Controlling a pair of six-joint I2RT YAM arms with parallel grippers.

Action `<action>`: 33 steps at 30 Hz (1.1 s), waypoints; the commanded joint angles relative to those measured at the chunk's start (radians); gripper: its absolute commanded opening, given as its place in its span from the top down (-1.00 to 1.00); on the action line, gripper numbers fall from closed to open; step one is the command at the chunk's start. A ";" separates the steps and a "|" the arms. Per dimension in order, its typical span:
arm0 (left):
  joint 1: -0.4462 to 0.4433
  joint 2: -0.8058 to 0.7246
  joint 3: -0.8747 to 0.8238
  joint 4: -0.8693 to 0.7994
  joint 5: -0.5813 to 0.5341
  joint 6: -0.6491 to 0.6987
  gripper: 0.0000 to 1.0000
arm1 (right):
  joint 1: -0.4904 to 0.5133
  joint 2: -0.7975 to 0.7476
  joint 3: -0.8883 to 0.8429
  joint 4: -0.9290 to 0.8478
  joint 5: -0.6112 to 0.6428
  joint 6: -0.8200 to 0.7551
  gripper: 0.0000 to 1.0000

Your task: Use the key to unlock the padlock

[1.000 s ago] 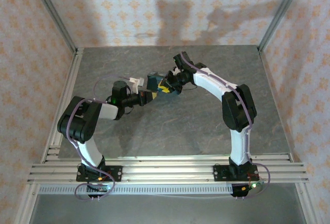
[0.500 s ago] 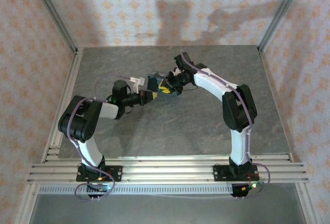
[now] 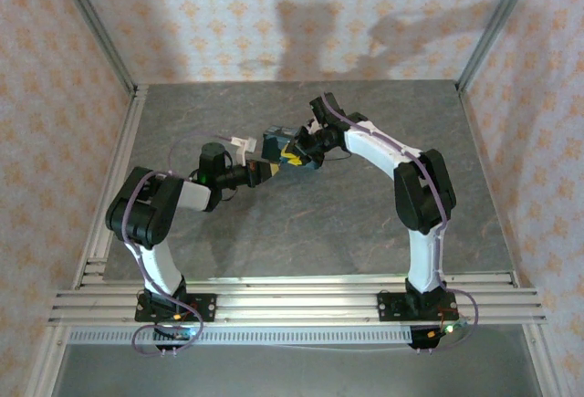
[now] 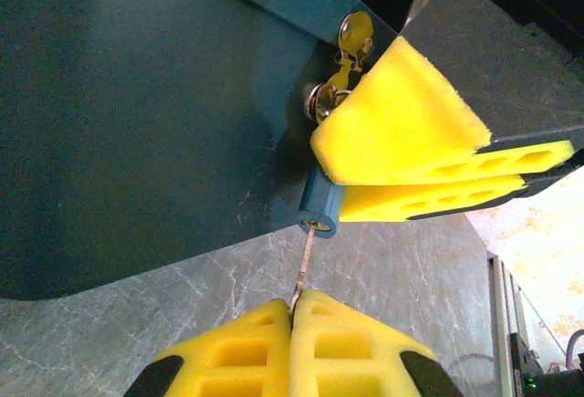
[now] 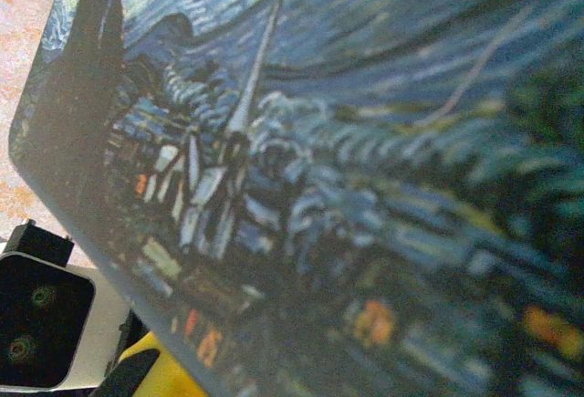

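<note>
The key (image 4: 304,265) was pinched in the closed left end effector (image 4: 292,310), tip touching the padlock (image 4: 321,214), which was clamped by the right end effector (image 4: 347,183) beside the box (image 4: 137,114).

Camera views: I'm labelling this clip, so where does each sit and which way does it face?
Top external: above and behind, looking down at the table; both arms, left gripper and right gripper meet at the blue box.
Left wrist: looks along its shut fingers holding the key at the padlock; right gripper's pads beside.
Right wrist: close against the box's painted face.
Shared: all see the box.
</note>
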 commanded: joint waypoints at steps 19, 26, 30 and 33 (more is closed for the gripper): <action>-0.008 -0.048 0.007 -0.006 0.012 0.070 1.00 | -0.004 -0.034 0.042 -0.079 -0.106 -0.054 1.00; -0.037 -0.050 0.032 -0.060 -0.010 0.097 1.00 | -0.004 -0.030 0.060 -0.123 -0.135 -0.085 1.00; -0.040 -0.031 0.045 -0.026 -0.006 0.054 1.00 | -0.004 -0.034 0.054 -0.133 -0.133 -0.090 1.00; -0.040 -0.027 0.049 -0.012 -0.009 0.024 1.00 | -0.004 -0.033 0.055 -0.148 -0.125 -0.104 1.00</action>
